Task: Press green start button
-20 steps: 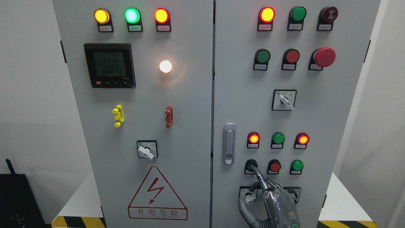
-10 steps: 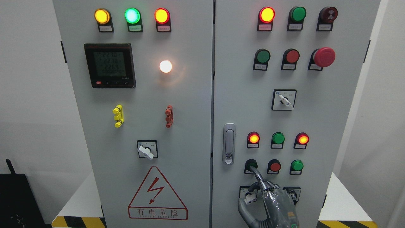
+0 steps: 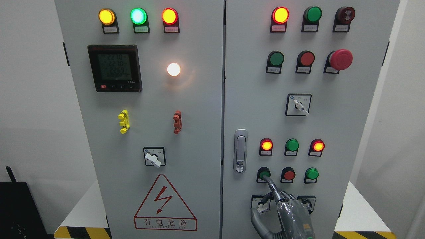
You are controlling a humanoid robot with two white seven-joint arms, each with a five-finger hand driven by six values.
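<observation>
The green start button (image 3: 264,173) sits at the left of the bottom button row on the right cabinet door (image 3: 252,99). My right hand (image 3: 288,209), grey and wrapped in clear plastic, rises from the bottom edge below it. Its index finger (image 3: 271,186) is stretched up and to the left, with the tip on the button's lower edge. The other fingers are curled and hold nothing. The hand partly hides a selector switch (image 3: 262,206). No left arm shows.
A red button (image 3: 289,174) and a second green button (image 3: 311,173) lie right of the pressed one. Above them are three indicator lamps (image 3: 292,145). A door latch (image 3: 240,151) stands to the left. Higher up are a rotary switch (image 3: 298,105) and a red mushroom stop (image 3: 340,59).
The right hand has shifted very slightly right and down. The index fingertip stays at the green button, and a little more of the button's green face shows.
</observation>
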